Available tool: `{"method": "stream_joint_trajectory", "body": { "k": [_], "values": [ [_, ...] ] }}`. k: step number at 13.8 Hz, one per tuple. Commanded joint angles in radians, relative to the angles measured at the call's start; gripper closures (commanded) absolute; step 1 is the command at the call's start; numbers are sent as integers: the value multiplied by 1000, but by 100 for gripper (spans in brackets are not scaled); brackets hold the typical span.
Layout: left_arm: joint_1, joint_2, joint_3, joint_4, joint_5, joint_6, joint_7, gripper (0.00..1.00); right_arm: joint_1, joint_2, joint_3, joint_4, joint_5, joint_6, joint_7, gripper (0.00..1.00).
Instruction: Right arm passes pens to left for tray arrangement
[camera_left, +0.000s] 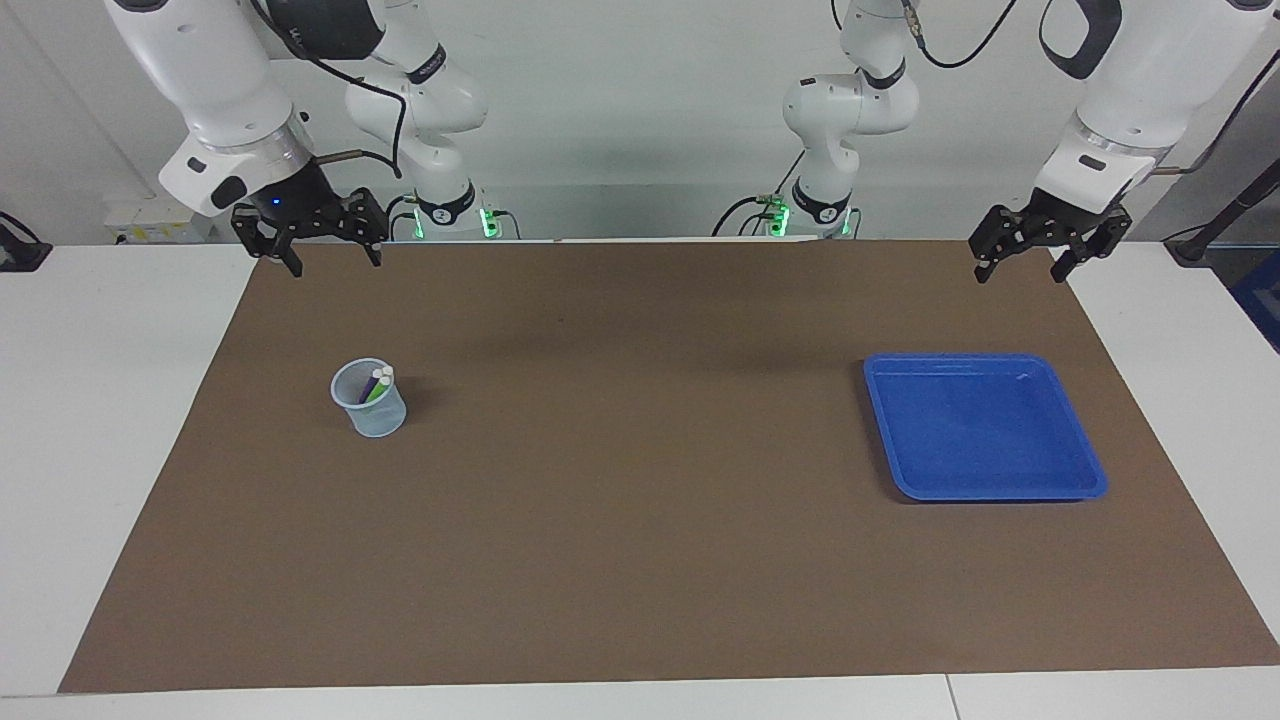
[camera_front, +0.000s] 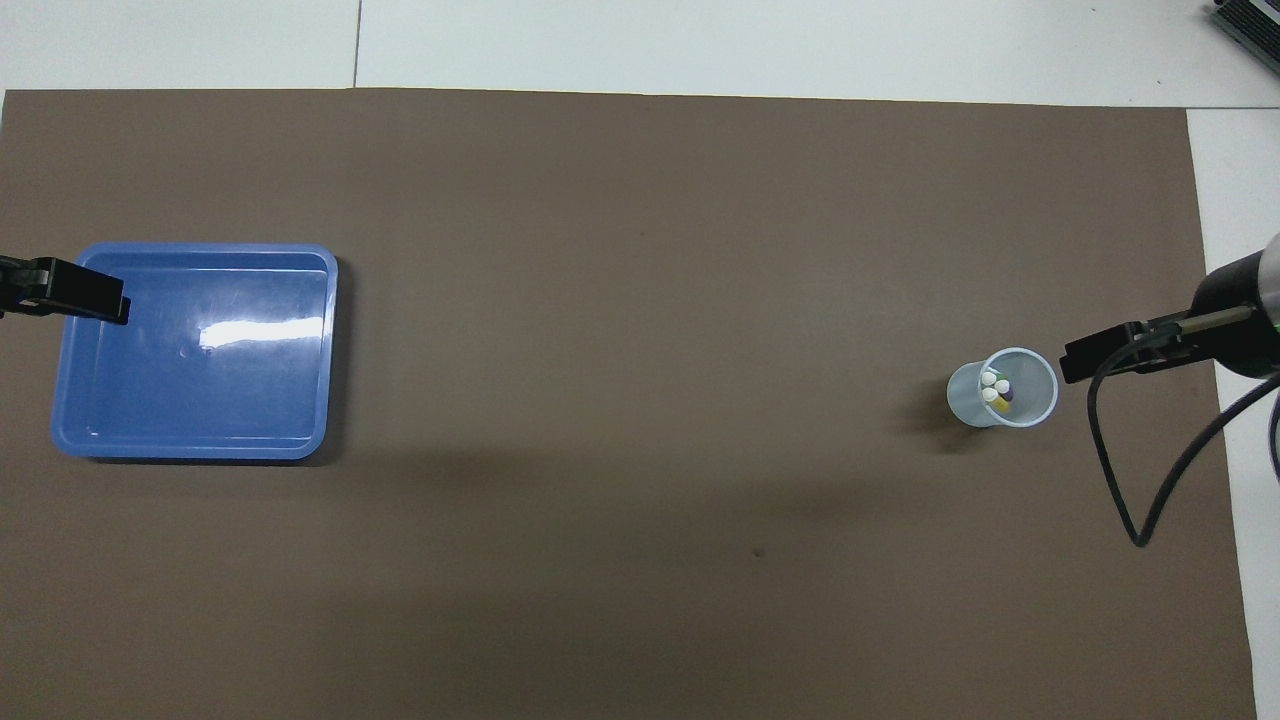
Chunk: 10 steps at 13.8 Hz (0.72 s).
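Initially, both arms hang raised over the robots' edge of the brown mat (camera_left: 640, 560). The right gripper (camera_left: 322, 252) and the left gripper (camera_left: 1030, 262) each show spread fingers holding nothing. Three pens (camera_left: 378, 384) stand bunched, whitish ends up, in a translucent cup (camera_left: 368, 400) toward the right arm's end; the blue tray (camera_left: 985, 425) lies bare toward the left arm's end. Likely hazards: fingers catching two pens at once, or nudging the light cup over.
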Motion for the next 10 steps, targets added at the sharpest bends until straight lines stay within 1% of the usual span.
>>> {"method": "stream_joint_trajectory", "body": {
  "k": [1, 5, 10],
  "values": [
    [-8, -4, 8, 2, -10, -9, -4, 0, 11, 5, -10, 13, 5, -8, 23, 0],
    [-13, -4, 8, 2, -10, -6, -4, 0, 9, 2, -8, 4, 5, 12, 22, 0],
    [-11, -4, 8, 2, -10, -6, -4, 0, 9, -6, 2, 1, 5, 0, 19, 0]
  ]
}}
